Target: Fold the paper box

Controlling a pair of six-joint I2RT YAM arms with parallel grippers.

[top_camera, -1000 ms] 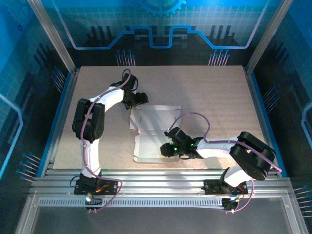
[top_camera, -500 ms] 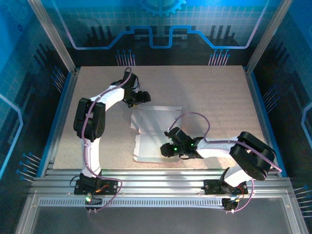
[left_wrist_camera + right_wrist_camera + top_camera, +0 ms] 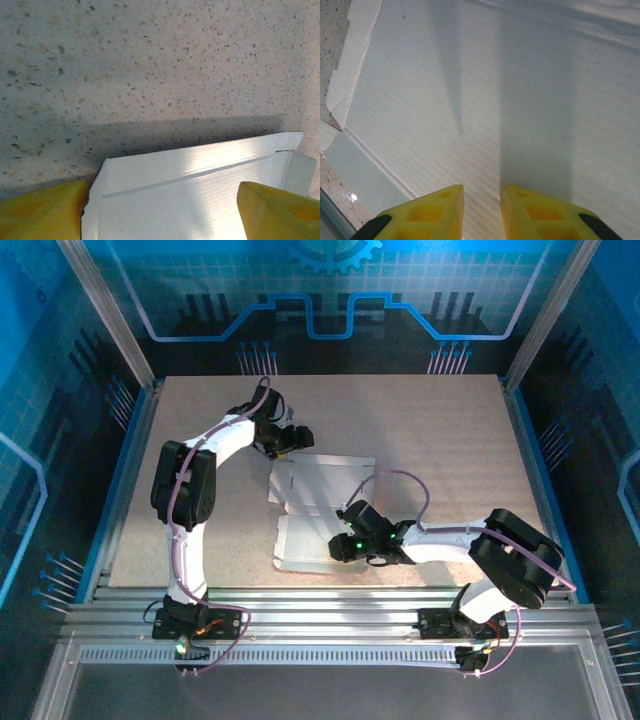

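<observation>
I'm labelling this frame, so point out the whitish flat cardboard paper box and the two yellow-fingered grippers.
Whitish flat cardboard paper box (image 3: 325, 480): top view, bare far panel.
Left gripper (image 3: 162, 200): left wrist view, midway between its yellow fingertips.
Right gripper (image 3: 482, 192): right wrist view, midway between its yellow fingertips.

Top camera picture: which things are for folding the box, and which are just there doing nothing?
For the job:
- the paper box, lying open with its whitish side up
- the left gripper, at the box's far edge
- the right gripper, over the box's near part

Just there:
- the speckled table
- the metal rail in front
- the blue walls
</observation>
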